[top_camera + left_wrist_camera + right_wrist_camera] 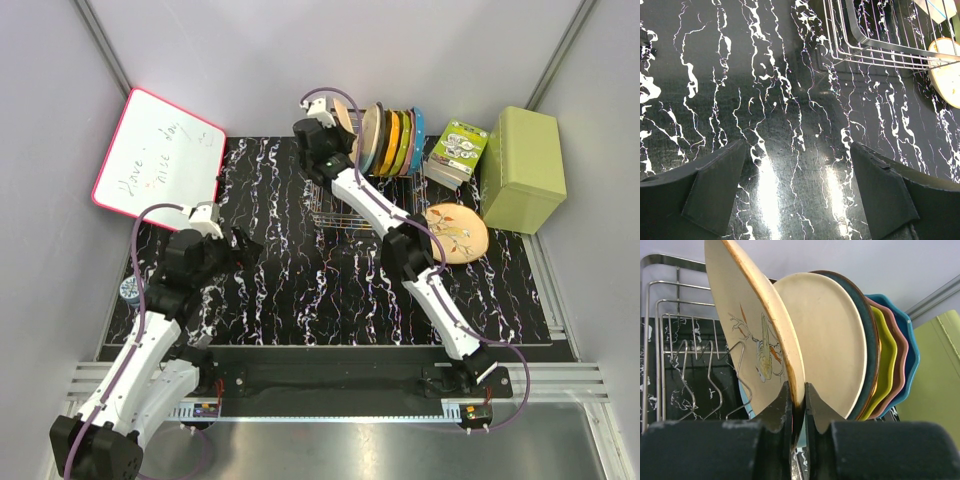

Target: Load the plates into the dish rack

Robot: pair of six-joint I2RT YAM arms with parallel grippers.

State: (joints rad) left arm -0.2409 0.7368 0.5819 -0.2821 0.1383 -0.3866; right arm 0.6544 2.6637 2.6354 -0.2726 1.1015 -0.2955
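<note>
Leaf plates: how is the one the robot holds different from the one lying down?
The held leaf plate stands on edge, tilted, pinched at its rim by the right gripper at the dish rack. The other leaf plate lies flat on the table, right of the rack, with no gripper on it. Both are peach-tan with a leafy sprig.

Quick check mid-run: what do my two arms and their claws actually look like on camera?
Both the left arm and right arm have white links, bulky black joints and a looping purple cable. The left claw and right claw each have two matte black, wedge-shaped fingers, scuffed pale along the edges.
</note>
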